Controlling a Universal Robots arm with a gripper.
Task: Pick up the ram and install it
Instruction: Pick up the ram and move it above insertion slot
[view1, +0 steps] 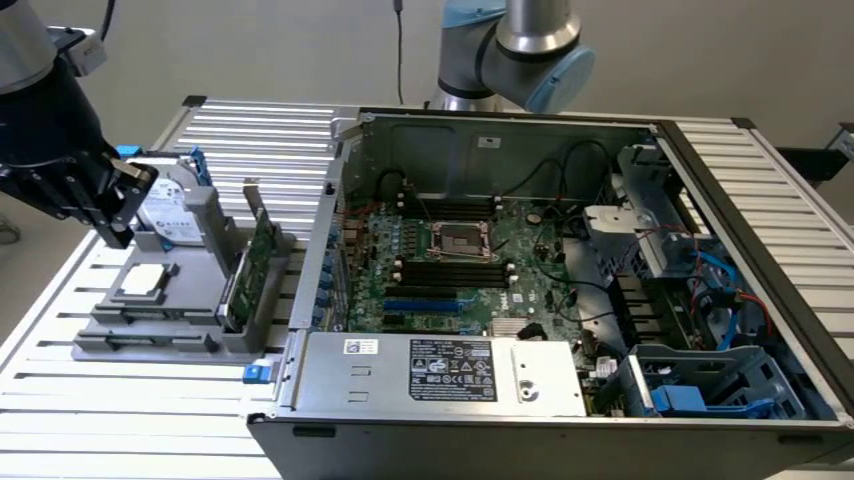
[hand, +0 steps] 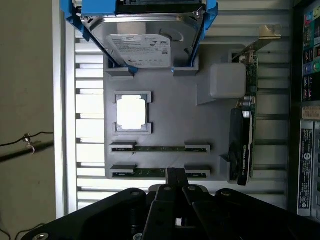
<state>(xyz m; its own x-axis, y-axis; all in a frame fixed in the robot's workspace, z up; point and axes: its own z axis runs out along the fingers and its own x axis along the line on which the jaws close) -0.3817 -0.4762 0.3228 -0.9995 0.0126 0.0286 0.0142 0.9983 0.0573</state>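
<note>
**Mia:** What is the gripper (hand: 176, 175) doing?

**Tom:** Its two fingers are pressed tight together, and it has nothing in them. It hangs right over a ram stick (hand: 145, 173).

**Mia:** Where does the ram lie?

**Tom:** It stands on its thin edge in a slot of the grey holder (hand: 170, 105). A second ram stick (hand: 160, 148) sits in the slot just beside it.

**Mia:** So how does it grab one well?

**Tom:** I think the fingers must spread apart first, one on each flat side. They should hold the middle of the stick so it does not tip. Then it should lift straight up.

**Mia:** Can anything get bumped?

**Tom:** The silver chip (hand: 132, 112) and the hard drive (hand: 142, 45) are farther along the holder. The green card (hand: 245, 145) stands at its edge, on the side of the computer case (view1: 507, 118). That one is the thing to stay clear of, I guess.
</note>
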